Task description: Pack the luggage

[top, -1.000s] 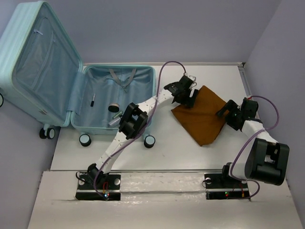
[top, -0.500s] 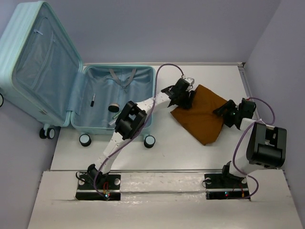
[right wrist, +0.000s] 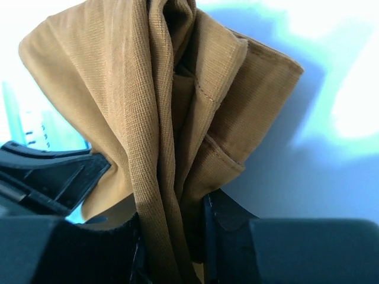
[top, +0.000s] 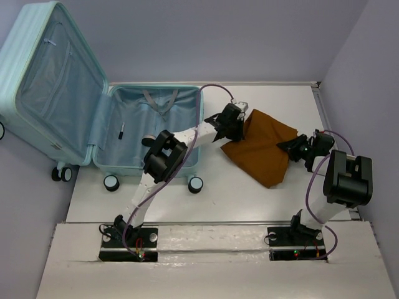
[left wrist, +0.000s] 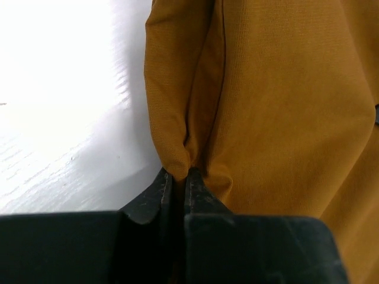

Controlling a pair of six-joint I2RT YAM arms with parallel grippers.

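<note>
The luggage, a pale mint hard-shell suitcase, lies open at the left, its lid leaning back. A brown cloth lies on the white table to the right of it. My left gripper is at the cloth's left edge. In the left wrist view the left gripper is shut on a pinched fold of the brown cloth. My right gripper is at the cloth's right corner. The right wrist view shows the right gripper shut on a bunched edge of the brown cloth.
A black pen and a small round item lie in the suitcase's base. Suitcase wheels stick out over the table's left edge. A grey wall stands close on the right.
Both grippers have closed on the cloth. The left one shifted slightly left, bunching the cloth's left edge. The right arm folded inward, bringing its gripper onto the right corner.
</note>
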